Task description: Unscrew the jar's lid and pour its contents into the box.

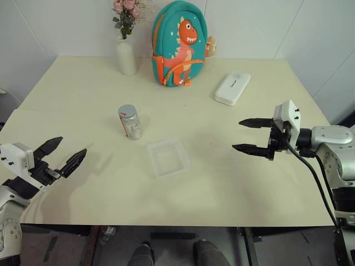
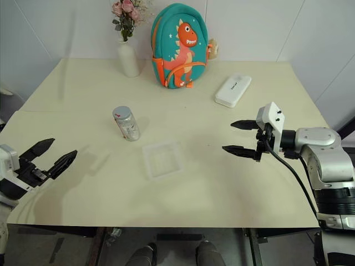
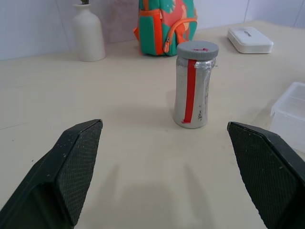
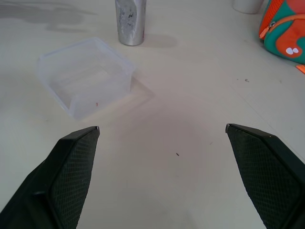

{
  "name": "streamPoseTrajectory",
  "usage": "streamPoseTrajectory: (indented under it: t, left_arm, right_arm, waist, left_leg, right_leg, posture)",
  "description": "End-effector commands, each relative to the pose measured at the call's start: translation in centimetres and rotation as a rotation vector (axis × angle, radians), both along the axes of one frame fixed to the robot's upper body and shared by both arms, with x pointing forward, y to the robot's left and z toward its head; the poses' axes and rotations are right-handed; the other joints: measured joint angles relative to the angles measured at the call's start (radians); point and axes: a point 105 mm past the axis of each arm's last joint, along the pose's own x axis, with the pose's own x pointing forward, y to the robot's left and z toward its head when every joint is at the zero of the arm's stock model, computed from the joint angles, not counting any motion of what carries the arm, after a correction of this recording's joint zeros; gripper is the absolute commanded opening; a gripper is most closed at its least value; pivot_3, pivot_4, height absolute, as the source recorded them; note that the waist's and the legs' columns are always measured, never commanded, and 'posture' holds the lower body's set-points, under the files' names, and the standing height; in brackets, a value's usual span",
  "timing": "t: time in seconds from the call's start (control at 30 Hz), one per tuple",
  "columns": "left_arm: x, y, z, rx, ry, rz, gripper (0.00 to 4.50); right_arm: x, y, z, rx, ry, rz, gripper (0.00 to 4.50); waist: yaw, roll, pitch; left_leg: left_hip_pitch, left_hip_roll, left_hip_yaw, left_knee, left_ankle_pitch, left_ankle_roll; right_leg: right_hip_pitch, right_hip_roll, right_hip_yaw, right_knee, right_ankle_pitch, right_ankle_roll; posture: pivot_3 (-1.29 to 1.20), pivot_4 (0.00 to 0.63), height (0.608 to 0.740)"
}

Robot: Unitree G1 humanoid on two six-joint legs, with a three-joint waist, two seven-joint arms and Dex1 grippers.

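I'm looking down on a pale cream table (image 1: pixel 183 205) that takes up most of the frame. White tiled walls (image 1: pixel 72 27) close it in along the top, with another wall (image 1: pixel 333 50) angling down the upper right. Light is even and soft, with faint shadows. Below the table's near edge, at the bottom, I see grey floor (image 1: pixel 277 246).

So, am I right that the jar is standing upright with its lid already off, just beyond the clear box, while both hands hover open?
Not quite: the lid is still screwed onto the jar, as the left wrist view shows. The rest holds: the jar stands upright just beyond the clear box, and the left hand and right hand hover open.
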Motion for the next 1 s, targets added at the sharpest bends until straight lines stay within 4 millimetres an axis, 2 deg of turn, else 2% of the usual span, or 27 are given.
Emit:
streamPoseTrajectory:
  t: [0.03, 0.3, 0.5, 0.7, 1.0]
  left_arm:
    - [0.0, 0.1, 0.6, 0.009, -0.032, 0.008, 4.5]
    - [1.4, -0.2, 1.3, 0.019, -0.031, -0.019, 4.5]
    - [3.4, -0.9, 1.2, 0.056, -0.013, -0.067, 4.5]
    - [6.9, -3.7, 0.8, 0.057, 0.002, -0.194, 4.5]
    - [10.6, -5.5, 0.6, 0.047, 0.047, -0.303, 4.5]
  right_arm:
    - [-0.2, -0.3, 2.0, 0.01, -0.078, -0.005, 4.47]
    - [-0.3, 1.2, 2.6, 0.043, -0.085, 0.042, 4.47]
    - [-0.9, 2.1, 2.8, 0.054, -0.089, 0.079, 4.47]
    - [-0.9, 2.6, 3.2, 0.077, -0.128, 0.068, 4.47]
    - [-1.8, 2.5, 3.1, 0.091, -0.153, 0.02, 4.47]
  waist:
    - [0.001, 0.0, 0.0]
    - [0.003, 0.0, 0.0]
    - [0.007, 0.0, 0.0]
    - [0.02, 0.0, 0.0]
    - [0.025, 0.0, 0.0]
  left_leg:
    - [0.0, 0.0, 0.0, 0.0, 0.0, 0.0]
    - [0.0, 0.0, 0.0, 0.0, 0.0, 0.0]
    - [0.0, 0.0, 0.0, 0.001, 0.0, 0.0]
    - [0.0, 0.0, 0.0, 0.001, 0.0, 0.0]
    - [-0.003, 0.0, -0.001, 0.003, 0.001, 0.0]
  right_leg:
    - [0.0, 0.0, 0.0, 0.0, 0.0, 0.0]
    - [0.0, 0.0, 0.0, 0.0, 0.0, 0.0]
    - [0.0, 0.0, 0.0, 0.0, 0.0, 0.0]
    - [0.0, 0.001, -0.001, 0.001, 0.0, 0.001]
    - [-0.003, 0.001, -0.002, 0.003, 0.0, 0.001]
  posture:
    - [0.0, 0.15, 0.74]
    - [0.0, 0.15, 0.74]
    - [0.0, 0.15, 0.74]
    - [0.0, 0.15, 0.74]
    - [0.0, 0.15, 0.74]
